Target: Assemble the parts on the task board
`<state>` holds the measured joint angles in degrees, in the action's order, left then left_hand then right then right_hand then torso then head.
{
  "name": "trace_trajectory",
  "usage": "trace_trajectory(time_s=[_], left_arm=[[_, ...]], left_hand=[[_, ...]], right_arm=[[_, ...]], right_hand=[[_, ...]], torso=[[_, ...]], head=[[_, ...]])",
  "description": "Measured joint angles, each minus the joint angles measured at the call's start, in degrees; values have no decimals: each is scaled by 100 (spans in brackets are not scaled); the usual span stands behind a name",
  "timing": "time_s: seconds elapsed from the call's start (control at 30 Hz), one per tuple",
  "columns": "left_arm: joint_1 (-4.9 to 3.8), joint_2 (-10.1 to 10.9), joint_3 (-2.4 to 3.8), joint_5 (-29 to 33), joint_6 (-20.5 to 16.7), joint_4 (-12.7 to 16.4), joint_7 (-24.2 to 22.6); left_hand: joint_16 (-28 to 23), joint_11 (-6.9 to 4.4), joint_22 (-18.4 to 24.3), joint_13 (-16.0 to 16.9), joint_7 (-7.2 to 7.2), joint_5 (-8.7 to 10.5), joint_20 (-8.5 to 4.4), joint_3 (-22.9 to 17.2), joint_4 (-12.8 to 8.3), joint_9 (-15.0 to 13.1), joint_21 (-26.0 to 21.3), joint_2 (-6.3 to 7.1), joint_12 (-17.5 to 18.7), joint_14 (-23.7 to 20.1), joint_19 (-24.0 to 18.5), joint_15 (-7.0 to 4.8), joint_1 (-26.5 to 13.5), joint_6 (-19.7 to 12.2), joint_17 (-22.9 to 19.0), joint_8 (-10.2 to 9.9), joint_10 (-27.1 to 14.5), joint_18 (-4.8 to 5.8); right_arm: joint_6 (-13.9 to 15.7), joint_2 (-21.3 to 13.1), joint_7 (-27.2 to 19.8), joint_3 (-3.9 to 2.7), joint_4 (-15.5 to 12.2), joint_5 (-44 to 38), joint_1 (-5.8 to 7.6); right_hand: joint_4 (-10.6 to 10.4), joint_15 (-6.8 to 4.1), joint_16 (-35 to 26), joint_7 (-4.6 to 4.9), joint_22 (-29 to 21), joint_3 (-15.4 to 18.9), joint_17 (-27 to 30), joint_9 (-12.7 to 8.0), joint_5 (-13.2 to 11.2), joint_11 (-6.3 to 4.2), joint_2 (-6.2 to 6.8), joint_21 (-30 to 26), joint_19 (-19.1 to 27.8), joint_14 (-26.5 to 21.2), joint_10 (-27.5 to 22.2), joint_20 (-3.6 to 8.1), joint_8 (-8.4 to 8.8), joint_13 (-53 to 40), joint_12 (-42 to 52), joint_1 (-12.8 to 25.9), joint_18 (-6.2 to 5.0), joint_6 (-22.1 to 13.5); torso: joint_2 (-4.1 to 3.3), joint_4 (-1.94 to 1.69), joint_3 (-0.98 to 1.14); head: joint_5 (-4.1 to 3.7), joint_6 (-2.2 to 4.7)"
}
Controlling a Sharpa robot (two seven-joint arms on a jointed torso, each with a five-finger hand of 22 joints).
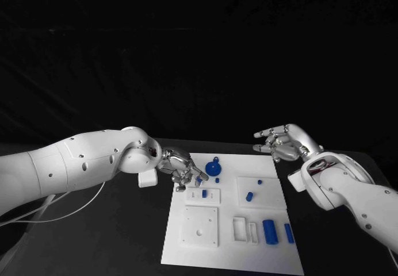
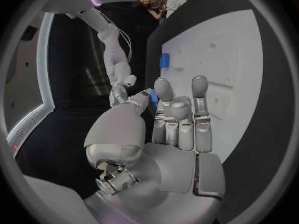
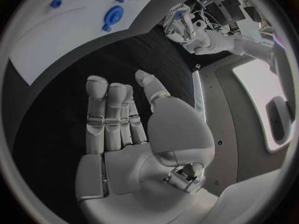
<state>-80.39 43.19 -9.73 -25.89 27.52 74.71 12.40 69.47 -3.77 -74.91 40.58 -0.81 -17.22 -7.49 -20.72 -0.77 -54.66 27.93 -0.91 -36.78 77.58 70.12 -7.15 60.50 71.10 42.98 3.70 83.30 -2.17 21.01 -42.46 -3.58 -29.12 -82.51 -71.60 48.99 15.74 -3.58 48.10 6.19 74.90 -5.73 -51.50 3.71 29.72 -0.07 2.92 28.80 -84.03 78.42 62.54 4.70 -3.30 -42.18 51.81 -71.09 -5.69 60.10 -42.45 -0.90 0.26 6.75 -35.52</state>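
Blue parts are scattered over the white task board (image 1: 278, 253), which sits mid-table on the black table (image 1: 124, 241). Left hand (image 1: 178, 169) is hovering right at the board's far-left corner, fingers pointing down over a small blue peg (image 1: 204, 194) that stands upright in a little rectangular block (image 1: 203, 196). Can't tell if it's actually pinching anything tbh, fingertips hide whatever's under them. The round blue disc w/ a loop (image 1: 214, 169) lies just beside that hand, toward the board's middle.

Right hand (image 1: 283, 142) is empty, fingers loosely spread, off the board's far-right corner, well apart from any part. So left hand is def nearer.

Near the front-right edge: a long blue cylinder (image 1: 270, 232) lies w/ its long axis running front-to-back, next to a thinner blue bar (image 1: 289, 233). Two open white slots (image 1: 245, 229) beside them look unfilled. Another short blue piece (image 1: 249, 196) stands in the raised block (image 1: 259, 191) mid-right.
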Motion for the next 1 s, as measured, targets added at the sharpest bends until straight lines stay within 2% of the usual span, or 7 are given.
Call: trace_trajectory(time_s=[0.17, 0.3, 0.4, 0.47, 0.67, 0.77, 1.0], left_arm=[[4, 155, 5, 519, 728, 33, -360], [9, 211, 9, 825, 1263, 19, -477], [19, 237, 12, 1000, 1629, -14, -493], [24, 252, 13, 1088, 1845, -41, -493], [36, 297, 34, 1241, 2246, -87, -472], [39, 302, 42, 1249, 2313, -108, -473], [41, 289, 49, 1238, 2368, -112, -480]], left_hand=[[16, -20, 0, -157, 9, -53, -1, 0, 0, 89, 0, 17, -105, -42, -2, 2, 50, -9, 0, -5, -20, 0], [16, -20, 1, -180, 9, -92, -20, 0, 0, 90, 0, 17, -143, -42, -20, 3, 50, -9, -1, -5, -21, 0], [16, -20, 1, -198, 10, -136, -20, 17, -16, 104, 0, 17, -143, -42, -20, 3, 50, -9, -6, -5, -21, 0], [16, -20, 1, -206, 10, -136, -20, 17, -17, 104, 0, 17, -143, -42, -20, 3, 50, -9, -6, -5, -21, 0], [39, -20, 1, -267, 11, -161, -20, 17, -17, 153, 0, 53, -183, -50, -20, 11, 96, -9, 0, -5, -21, 0], [83, -19, 1, -283, 8, -449, -20, 17, -17, 135, 43, 67, -222, -51, -20, 12, 111, 34, 58, -4, -20, 0], [83, -17, 0, -293, -1, -481, -19, 24, -24, 114, 46, 67, -222, -49, -20, 11, 110, 46, 59, -5, -18, 0]], right_arm=[[-127, -18, -134, 114, -353, -29, -55], [-228, -28, -231, 214, -600, -91, -82], [-319, -32, -306, 299, -791, -155, -95], [-387, -39, -352, 358, -895, -199, -99], [-576, -50, -464, 521, -1205, -292, -112], [-643, -50, -502, 575, -1363, -334, -113], [-697, -38, -563, 623, -1594, -412, -117]], right_hand=[[24, 0, 0, 0, 0, 9, -7, 0, -94, 0, -3, 39, 0, 0, 0, 0, 0, 0, 0, -72, 1, 0], [37, 0, 22, -1, 0, 23, -13, 0, -245, 0, -29, 68, 0, 0, 0, 0, 0, -4, 0, -140, 0, 1], [62, 0, 22, 3, 0, 74, -13, 0, -315, 0, -36, 100, 42, 0, 0, 0, 0, -10, 0, -209, 1, 6], [61, 0, 22, 9, 0, 182, -21, 0, -356, 0, -80, 109, 42, 0, 0, 0, 0, -20, 0, -253, 1, 26], [69, 0, 22, 13, 0, 264, -21, 0, -487, 0, -81, 134, 63, 0, 1, -20, 0, -30, 0, -298, 1, 31], [53, 0, 22, 13, 0, 329, -21, 0, -487, 0, -81, 134, 62, 0, 0, -20, 0, -30, 0, -297, 1, 31], [59, 0, 21, 12, 0, 509, -21, 0, -487, 0, -105, 134, 62, 0, 0, -20, 0, -30, 0, -322, 1, 31]], torso=[[2, 5, 0], [4, 3, 0], [4, 3, 1], [3, 3, 1], [-4, 4, 3], [-4, 4, 7], [-5, 2, 10]], head=[[-13, 226], [-19, 292], [-7, 297], [-1, 270], [-4, 218], [-36, 214], [-23, 174]])
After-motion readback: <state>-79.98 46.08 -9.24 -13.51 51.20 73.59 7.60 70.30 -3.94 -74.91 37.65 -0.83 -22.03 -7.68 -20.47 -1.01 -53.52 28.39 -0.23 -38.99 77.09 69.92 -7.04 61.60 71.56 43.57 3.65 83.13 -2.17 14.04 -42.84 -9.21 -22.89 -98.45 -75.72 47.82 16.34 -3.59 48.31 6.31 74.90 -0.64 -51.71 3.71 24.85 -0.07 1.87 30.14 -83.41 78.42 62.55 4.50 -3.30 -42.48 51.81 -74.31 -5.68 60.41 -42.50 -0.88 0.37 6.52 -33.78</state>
